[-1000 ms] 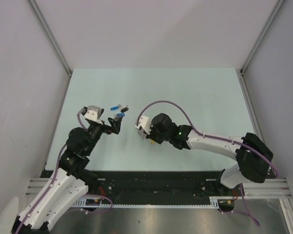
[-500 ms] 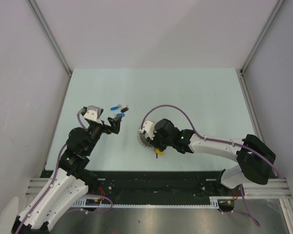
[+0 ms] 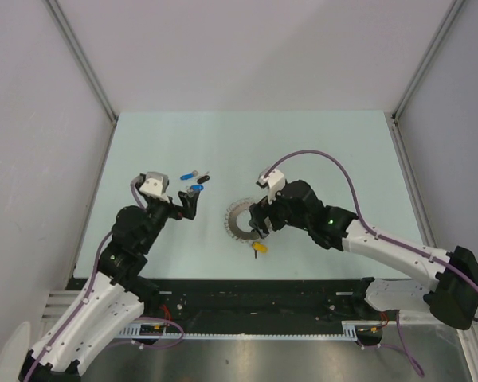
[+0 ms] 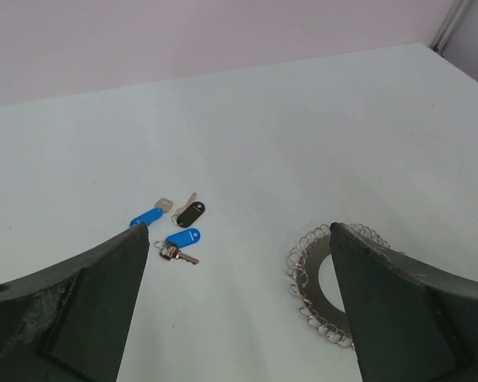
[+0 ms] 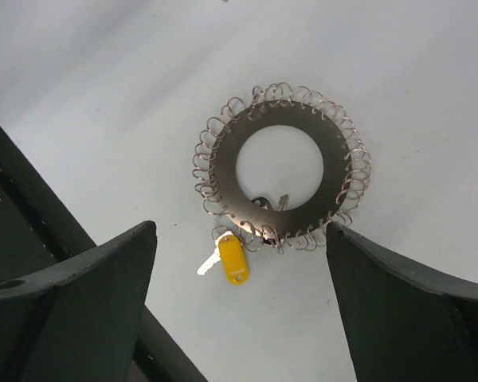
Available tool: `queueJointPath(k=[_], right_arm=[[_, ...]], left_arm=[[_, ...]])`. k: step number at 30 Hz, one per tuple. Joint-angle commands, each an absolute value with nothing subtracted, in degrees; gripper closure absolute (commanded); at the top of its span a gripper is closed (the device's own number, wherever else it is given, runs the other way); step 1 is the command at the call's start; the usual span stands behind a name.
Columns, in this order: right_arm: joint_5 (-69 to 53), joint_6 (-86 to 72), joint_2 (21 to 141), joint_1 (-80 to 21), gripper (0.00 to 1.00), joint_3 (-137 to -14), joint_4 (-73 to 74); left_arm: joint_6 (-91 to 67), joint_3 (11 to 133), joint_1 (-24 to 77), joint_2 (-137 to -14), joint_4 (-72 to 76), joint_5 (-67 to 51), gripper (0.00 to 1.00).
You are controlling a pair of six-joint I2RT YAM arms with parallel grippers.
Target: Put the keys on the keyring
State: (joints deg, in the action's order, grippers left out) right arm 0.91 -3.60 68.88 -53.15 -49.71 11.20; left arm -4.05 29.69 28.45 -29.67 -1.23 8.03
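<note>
Flat metal keyring (image 5: 223, 171), wire-looped rim

right pincer (image 3: 260, 222): was closed, now stands open, moved off to the right | keyring (image 5: 223, 169): now uncovered, lies flat on worktop (image 3: 319, 151) | yellow key (image 5: 232, 259): now visible at its near edge

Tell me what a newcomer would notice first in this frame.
The keyring, a flat grey metal loop fringed with wire coils, lies mid-table with a yellow key against its near rim. The right gripper hangs open just above it. To the left, three loose keys, two blue and one black, lie clustered in front of the open left gripper.
</note>
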Motion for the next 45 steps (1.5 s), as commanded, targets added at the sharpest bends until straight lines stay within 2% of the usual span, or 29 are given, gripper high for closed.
queueJointPath(k=[1,2,7,10,13,18,23,33,45], right_arm=[[3.69,-12.65,66.71,-51.77,0.07,-50.01,14.32],[3.69,-13.53,66.80,-51.59,0.01,-49.92,15.02],[1.68,-17.49,69.34,-49.58,0.00,-49.22,14.86],[0.70,-17.32,71.54,-48.35,0.04,-48.34,13.46],[-1.32,-15.30,73.91,-48.08,0.12,-47.64,11.00],[-3.69,-14.07,78.82,-46.23,0.37,-47.64,8.35],[-6.76,-11.87,82.61,-41.58,0.48,-47.55,6.86],[-14.67,-10.28,90.52,-35.68,0.56,-47.64,6.59],[-24.61,-16.70,94.75,-44.46,0.56,-48.86,0.62]], left_arm=[[-4.22,32.08,27.95,-30.50,-2.37,9.49,0.00],[-4.57,32.17,27.95,-30.67,-2.81,9.49,0.00],[-5.80,31.91,27.95,-30.59,-4.92,9.58,0.00],[-7.11,30.94,27.95,-30.32,-5.71,8.88,0.00],[-7.91,30.41,27.95,-31.37,-6.33,8.35,0.00],[-7.91,31.81,27.95,-34.10,-7.03,8.53,0.00],[-8.00,31.47,28.04,-35.16,-6.95,8.35,0.00],[-7.47,32.08,27.86,-38.23,-7.03,7.91,0.00],[-7.65,31.91,26.81,-38.50,-6.50,6.68,0.00]])
